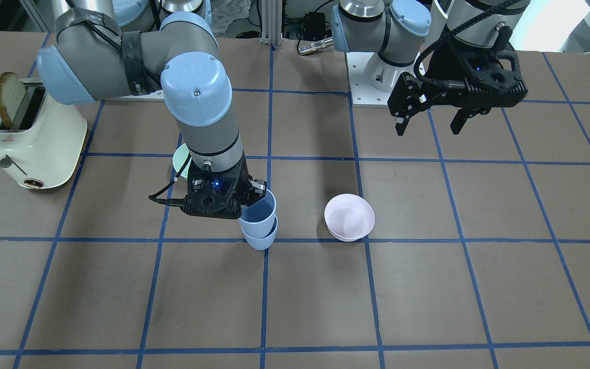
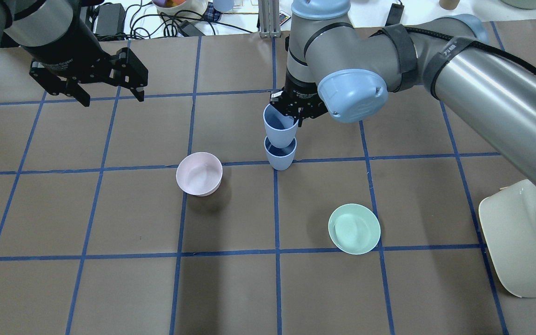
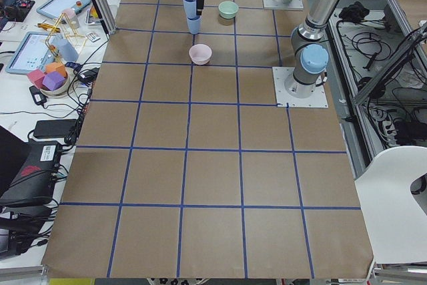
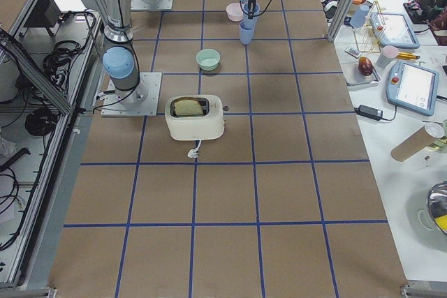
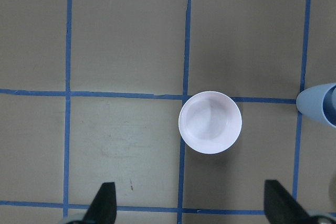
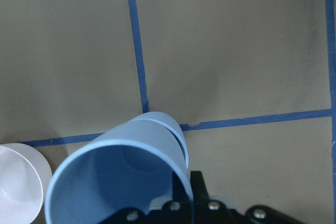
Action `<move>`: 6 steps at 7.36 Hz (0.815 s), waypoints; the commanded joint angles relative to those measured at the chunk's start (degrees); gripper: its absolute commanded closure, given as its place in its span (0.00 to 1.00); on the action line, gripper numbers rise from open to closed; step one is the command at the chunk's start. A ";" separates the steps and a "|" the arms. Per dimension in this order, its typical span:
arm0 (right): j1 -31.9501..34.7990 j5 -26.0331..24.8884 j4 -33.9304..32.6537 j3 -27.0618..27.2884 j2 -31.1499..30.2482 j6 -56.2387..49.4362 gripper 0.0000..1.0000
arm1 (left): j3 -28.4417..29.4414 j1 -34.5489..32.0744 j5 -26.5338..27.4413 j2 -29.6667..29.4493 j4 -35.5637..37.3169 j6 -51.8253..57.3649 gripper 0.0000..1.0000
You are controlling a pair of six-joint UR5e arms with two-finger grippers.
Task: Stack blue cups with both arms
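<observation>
Two light-blue cups stand near the table's middle. The lower cup (image 2: 280, 157) (image 1: 261, 239) sits on the table. The upper cup (image 2: 278, 124) (image 1: 258, 211) is tilted a little, with its base inside the lower cup's mouth. My right gripper (image 2: 294, 113) (image 1: 252, 194) is shut on the upper cup's rim; in the right wrist view the upper cup (image 6: 118, 182) fills the foreground with the lower cup's rim (image 6: 173, 129) behind it. My left gripper (image 2: 110, 95) (image 1: 428, 124) is open and empty, raised far off to the side.
A pale pink bowl (image 2: 199, 173) (image 1: 349, 217) (image 5: 210, 121) stands beside the cups, below the left gripper's camera. A mint-green bowl (image 2: 354, 228) lies nearer the robot. A cream toaster (image 1: 28, 138) holding a bread slice stands at the table's right-arm end.
</observation>
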 commanded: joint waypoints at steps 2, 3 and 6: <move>0.00 0.03 0.01 0.01 1.30 0.10 1.00 | -0.05 -0.05 0.09 0.00 -0.02 0.08 0.00; 0.00 0.20 0.01 0.01 1.48 0.10 1.00 | -0.05 -0.05 0.01 0.00 -0.02 0.00 0.00; 0.00 0.03 0.18 0.44 2.44 0.01 0.70 | -0.05 -0.05 0.09 0.00 -0.02 0.00 0.00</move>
